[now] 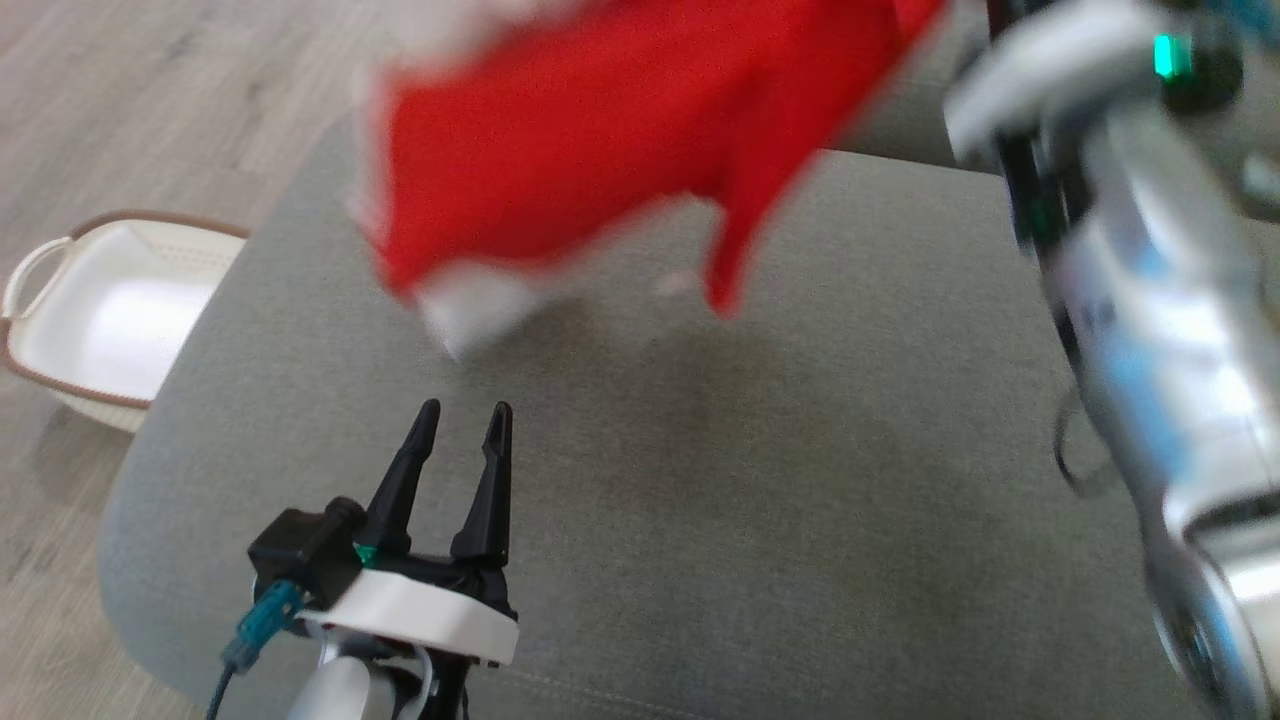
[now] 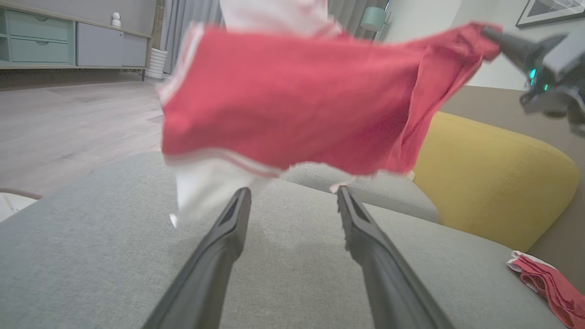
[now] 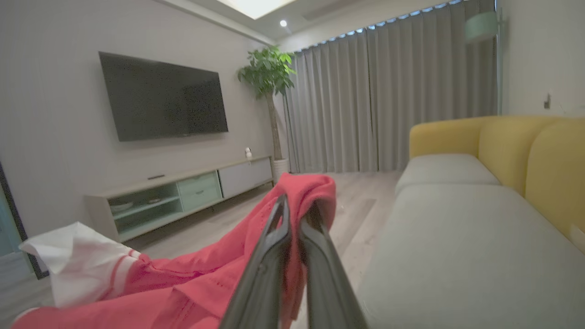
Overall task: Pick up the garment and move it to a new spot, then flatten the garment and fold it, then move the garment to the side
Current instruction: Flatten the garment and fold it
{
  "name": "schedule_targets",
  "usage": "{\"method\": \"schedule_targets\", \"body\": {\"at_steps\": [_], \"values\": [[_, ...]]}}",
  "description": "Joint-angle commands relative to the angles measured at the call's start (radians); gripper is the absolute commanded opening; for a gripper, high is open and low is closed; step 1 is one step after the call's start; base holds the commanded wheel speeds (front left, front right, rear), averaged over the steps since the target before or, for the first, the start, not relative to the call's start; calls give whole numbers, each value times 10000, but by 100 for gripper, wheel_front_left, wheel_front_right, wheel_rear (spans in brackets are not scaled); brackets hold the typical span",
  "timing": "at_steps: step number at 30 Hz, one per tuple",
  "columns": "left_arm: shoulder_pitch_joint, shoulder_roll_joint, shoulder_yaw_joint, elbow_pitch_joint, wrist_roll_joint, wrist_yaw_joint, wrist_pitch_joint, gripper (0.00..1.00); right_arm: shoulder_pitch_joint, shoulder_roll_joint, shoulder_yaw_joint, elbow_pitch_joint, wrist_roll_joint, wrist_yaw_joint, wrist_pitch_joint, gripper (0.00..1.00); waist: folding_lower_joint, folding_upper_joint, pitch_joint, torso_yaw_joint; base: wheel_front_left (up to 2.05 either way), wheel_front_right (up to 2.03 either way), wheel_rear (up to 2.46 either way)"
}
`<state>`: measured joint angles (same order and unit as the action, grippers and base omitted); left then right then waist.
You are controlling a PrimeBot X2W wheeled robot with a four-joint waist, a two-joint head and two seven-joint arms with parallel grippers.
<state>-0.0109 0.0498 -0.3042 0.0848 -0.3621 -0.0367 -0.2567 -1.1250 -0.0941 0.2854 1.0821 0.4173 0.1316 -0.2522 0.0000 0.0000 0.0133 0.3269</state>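
Note:
The garment (image 1: 600, 140) is red with white trim and hangs blurred in the air over the grey sofa seat (image 1: 700, 480). My right gripper (image 3: 295, 208) is shut on the garment's (image 3: 228, 269) upper edge, and the cloth drapes over its fingertips. From the left wrist view, the garment (image 2: 297, 100) spreads above and beyond my left fingers, with the right gripper (image 2: 491, 39) pinching its right corner. My left gripper (image 1: 465, 415) stands open well over the seat, below the cloth, holding nothing.
A white basket (image 1: 100, 310) with a brown rim sits on the wood floor left of the sofa. A second red cloth (image 2: 548, 285) lies at the seat's right end. Yellow backrest cushions (image 2: 493, 178) line the sofa's far side.

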Motion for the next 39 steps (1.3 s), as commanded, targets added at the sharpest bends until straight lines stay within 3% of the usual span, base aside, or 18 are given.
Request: {"method": "schedule_targets", "body": {"at_steps": [1, 7, 10, 11, 12, 17, 22, 27, 33, 39], "values": [[-466, 5, 328, -394, 117, -31, -51, 100, 635, -335, 128, -169, 219, -9, -56, 0, 0, 0, 124, -231, 0, 0, 0], [-607, 5, 332, -413, 223, -89, -51, 100, 2565, -2220, 327, 516, 287, -9, 101, 0, 0, 0, 451, -757, 0, 0, 0], [-711, 5, 374, -416, 238, -94, -51, 100, 2911, -2575, 227, 881, 290, -9, 114, 0, 0, 0, 551, -988, 0, 0, 0], [-744, 5, 390, -419, 240, -95, -51, 100, 2978, -2607, 244, 939, 257, -9, 109, 33, 0, 0, 577, -1065, 0, 0, 0], [-774, 5, 395, -410, 250, -107, -51, 100, 3048, -2611, 283, 1021, 212, -9, 157, 99, 0, 0, 596, -1133, 0, 0, 0], [-831, 5, 433, -330, 265, -103, -51, 100, 3335, -2461, 409, 1167, 102, -9, 253, 100, 0, 0, 526, -1360, 0, 0, 0], [-793, 5, 618, -335, 289, -75, -51, 100, 3707, -2060, 342, 366, 42, -9, -21, 100, 0, 0, 306, -1719, 0, 0, 0], [-722, 5, 934, -543, 308, -3, -51, 100, 4650, -1468, -143, -1577, -239, -9, -88, 100, 0, 0, 5, -2110, 0, 0, 0], [-546, 5, 1161, -837, 231, 143, -51, 100, 7017, -427, -880, -4667, -1072, -9, -92, 100, 0, 0, -242, -2411, 0, 0, 0], [-470, 5, 930, -914, 240, 147, -51, 100, 8496, 101, -851, -6290, -1892, -9, 130, 100, 0, 0, -88, -2285, 0, 0, 0]]}}
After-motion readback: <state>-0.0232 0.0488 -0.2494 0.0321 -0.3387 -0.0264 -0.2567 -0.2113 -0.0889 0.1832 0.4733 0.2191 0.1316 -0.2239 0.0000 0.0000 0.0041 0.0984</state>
